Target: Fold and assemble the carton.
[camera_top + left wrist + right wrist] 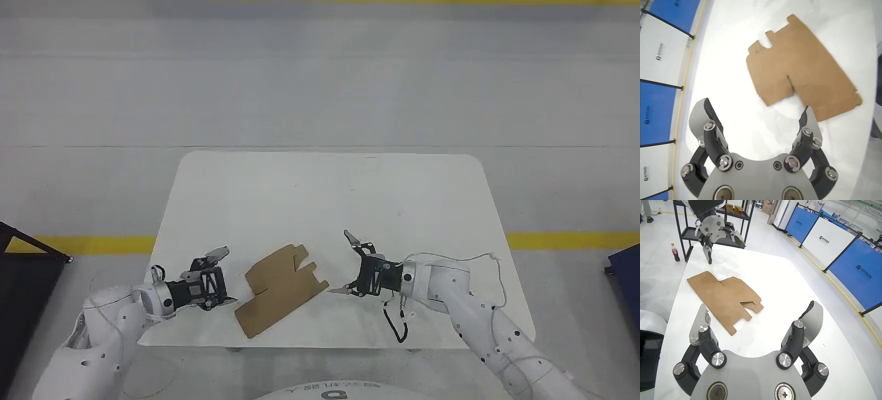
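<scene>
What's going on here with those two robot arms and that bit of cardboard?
A two-armed robot is set to fold a carton. The carton lies flat and unfolded on the white table, near the robot's edge. The left arm's fingers are on one side of it and the right arm's fingers on the other, both pairs spread open. Neither holds the carton, so no folding has begun.

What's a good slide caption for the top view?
Flat carton lies on the white table between the open left hand and open right hand.
</scene>
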`<state>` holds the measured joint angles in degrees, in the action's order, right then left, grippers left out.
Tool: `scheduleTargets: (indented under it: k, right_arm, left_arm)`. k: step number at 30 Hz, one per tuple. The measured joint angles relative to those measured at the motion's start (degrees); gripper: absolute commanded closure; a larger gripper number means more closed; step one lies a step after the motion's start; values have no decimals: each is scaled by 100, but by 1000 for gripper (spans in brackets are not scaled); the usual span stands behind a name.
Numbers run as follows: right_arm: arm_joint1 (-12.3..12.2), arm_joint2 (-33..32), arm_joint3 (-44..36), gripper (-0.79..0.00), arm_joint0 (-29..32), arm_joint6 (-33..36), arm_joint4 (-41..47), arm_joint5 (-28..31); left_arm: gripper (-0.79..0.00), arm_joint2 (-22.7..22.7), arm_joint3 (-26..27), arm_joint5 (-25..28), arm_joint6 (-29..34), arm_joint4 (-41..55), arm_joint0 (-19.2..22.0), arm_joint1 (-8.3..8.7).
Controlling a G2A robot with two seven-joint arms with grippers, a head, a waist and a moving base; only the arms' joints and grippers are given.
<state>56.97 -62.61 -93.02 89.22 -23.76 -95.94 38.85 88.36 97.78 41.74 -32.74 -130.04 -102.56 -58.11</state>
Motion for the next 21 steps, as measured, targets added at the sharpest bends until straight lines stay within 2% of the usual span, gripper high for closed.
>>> scheduleTargets:
  k: [5,8,13,18,21]
  right_arm:
    - [0,0,0,-785,0,0,0,0]
    - [0,0,0,-785,0,0,0,0]
    - [0,0,0,-785,0,0,0,0]
    - [0,0,0,-785,0,0,0,0]
    - [0,0,0,-785,0,0,0,0]
  left_arm:
    - [-785,-85,20,60,171,192,-17,-6]
    - [-785,-332,37,-375,258,-161,-73,-5]
    - [-785,-464,-94,-1160,137,-668,-189,30]
    - [-785,-403,-83,-1435,-167,-984,-332,103]
    - [-785,-447,22,-1533,-144,-1322,-417,139]
